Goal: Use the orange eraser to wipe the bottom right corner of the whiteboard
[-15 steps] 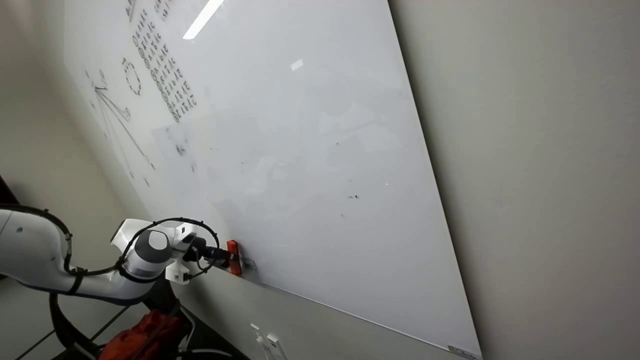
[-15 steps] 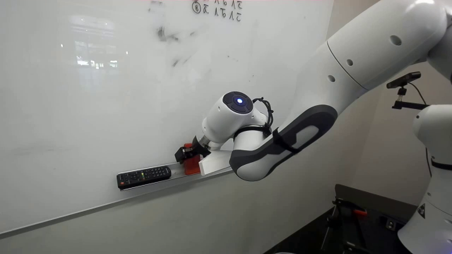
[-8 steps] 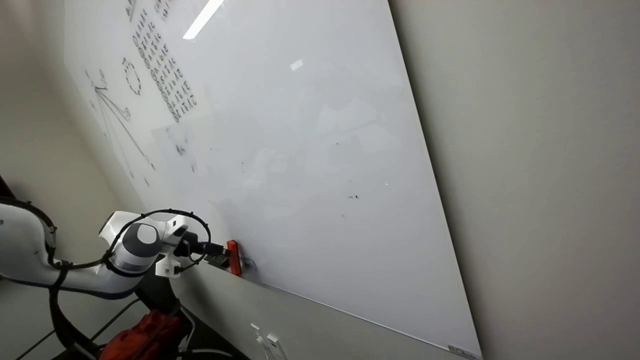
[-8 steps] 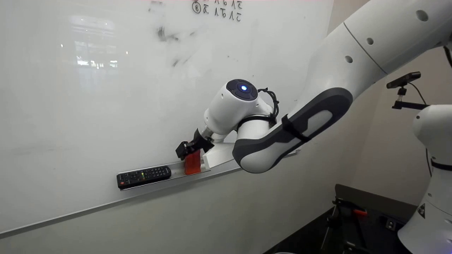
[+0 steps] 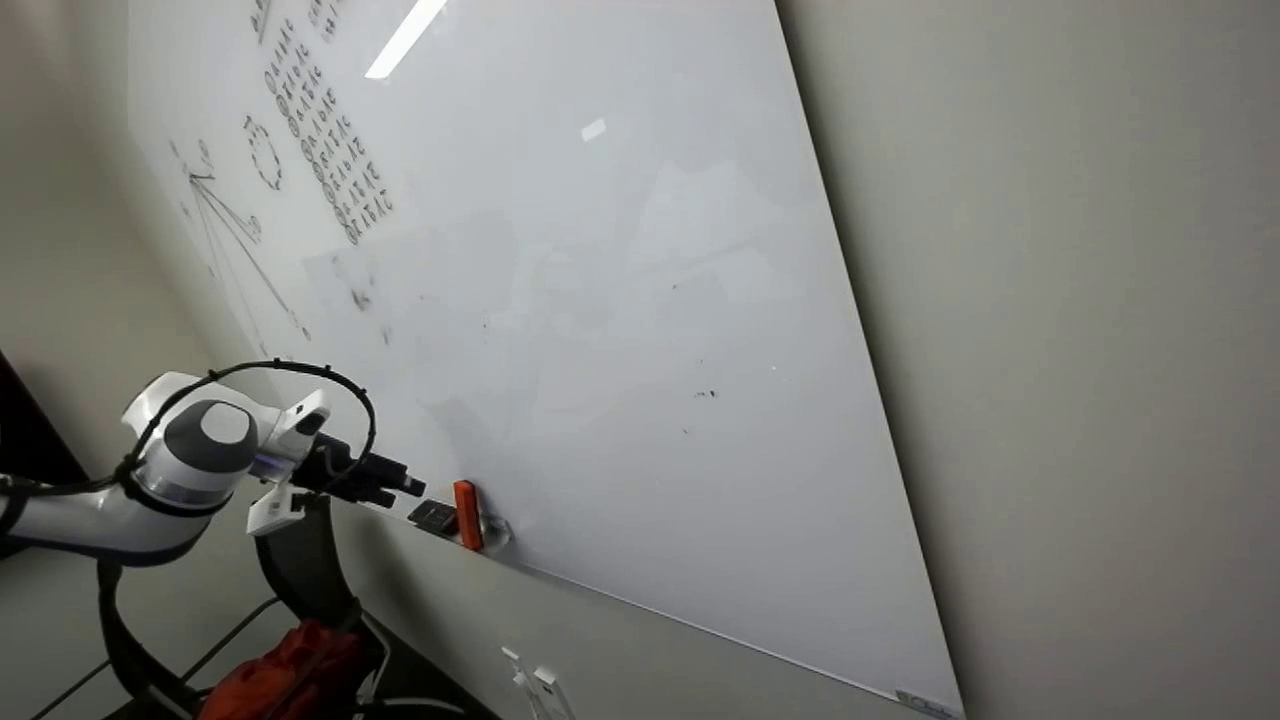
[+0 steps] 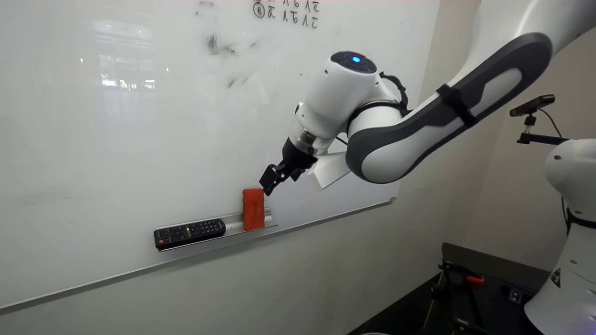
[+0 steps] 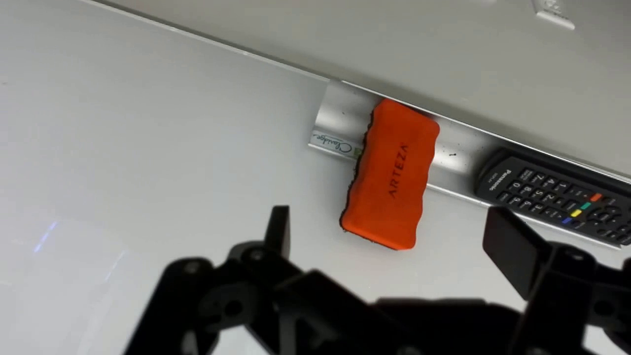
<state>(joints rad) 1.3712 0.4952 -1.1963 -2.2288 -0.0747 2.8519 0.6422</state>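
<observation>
Angular black hand now farther from wavy-sided orange eraser upright in shiny metal tray, jaws wide apart.

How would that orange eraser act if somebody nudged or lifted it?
The eraser would probably hold its shape, given its blocky form. Standing on end in the tray, it could tip sideways. Its flat face and corners suggest it wouldn't roll.

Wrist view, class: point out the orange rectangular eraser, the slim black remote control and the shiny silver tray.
Orange rectangular eraser [image 7: 393, 175], wrist view: middle of its printed face.
Slim black remote control [image 7: 556, 195], wrist view: keypad.
Shiny silver tray [image 7: 458, 160], wrist view: bare middle stretch.
</observation>
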